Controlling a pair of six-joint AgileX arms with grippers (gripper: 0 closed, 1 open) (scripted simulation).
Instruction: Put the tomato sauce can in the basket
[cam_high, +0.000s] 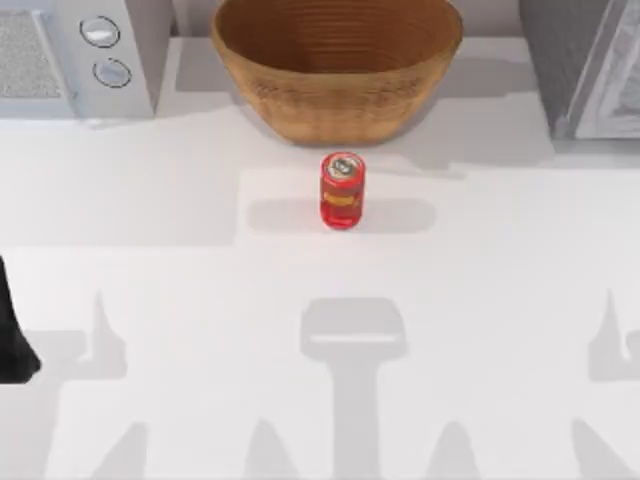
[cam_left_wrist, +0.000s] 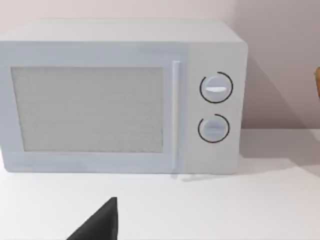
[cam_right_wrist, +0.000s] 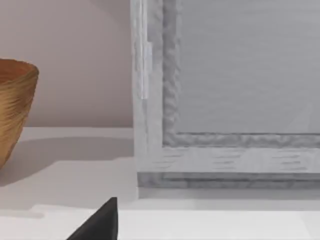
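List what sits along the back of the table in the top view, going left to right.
Microwave → basket → grey cabinet. The can stands in front of the basket, apart from it.

White table (cam_high: 180, 300), pale pink wall (cam_left_wrist: 280, 60), microwave (cam_left_wrist: 120, 95) at left, grey appliance (cam_right_wrist: 235, 100) at right

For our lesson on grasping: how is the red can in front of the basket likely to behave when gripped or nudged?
The can looks rigid, so it should keep its shape when squeezed. It stands upright and is taller than wide, so a high push might tip it. Its round, glossy side could then roll on the table, or slip in a loose grip.
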